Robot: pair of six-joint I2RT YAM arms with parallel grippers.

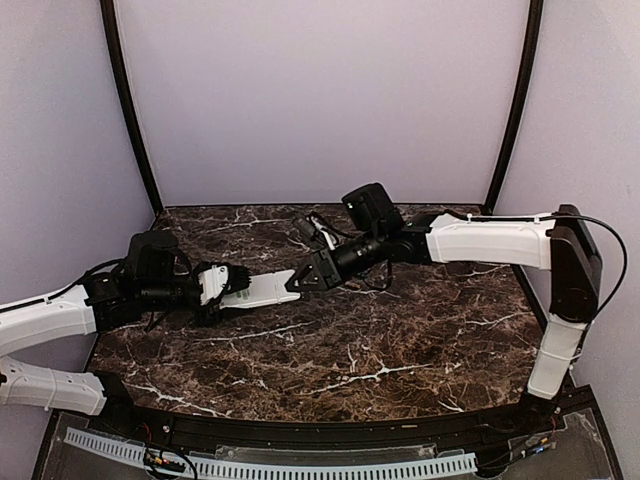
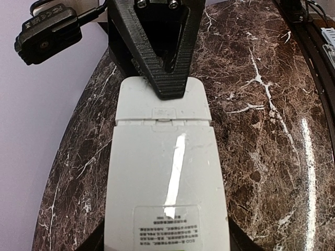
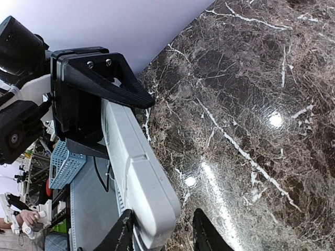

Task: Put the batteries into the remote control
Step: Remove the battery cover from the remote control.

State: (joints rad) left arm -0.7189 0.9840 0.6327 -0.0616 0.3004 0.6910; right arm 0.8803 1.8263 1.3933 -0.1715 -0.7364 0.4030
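The remote control (image 2: pixel 165 172) is white, and the pale label (image 2: pixel 167 227) on its back, at the left tool (image 1: pixel 230 290), carries fine dark print. That tool and the right tool (image 1: pixel 298 283) are black, on white-and-black arms (image 1: pixel 490 242). Beneath both tools, the surface (image 1: pixel 400 340) is dark brown marble with white veins.

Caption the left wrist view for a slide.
Right gripper at the battery-cover end of the remote control, back facing up.

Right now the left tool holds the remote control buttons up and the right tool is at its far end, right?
Not buttons up: in the left wrist view the remote control is back side up, label and battery cover showing. The left tool does hold it, with the right tool at its far end.
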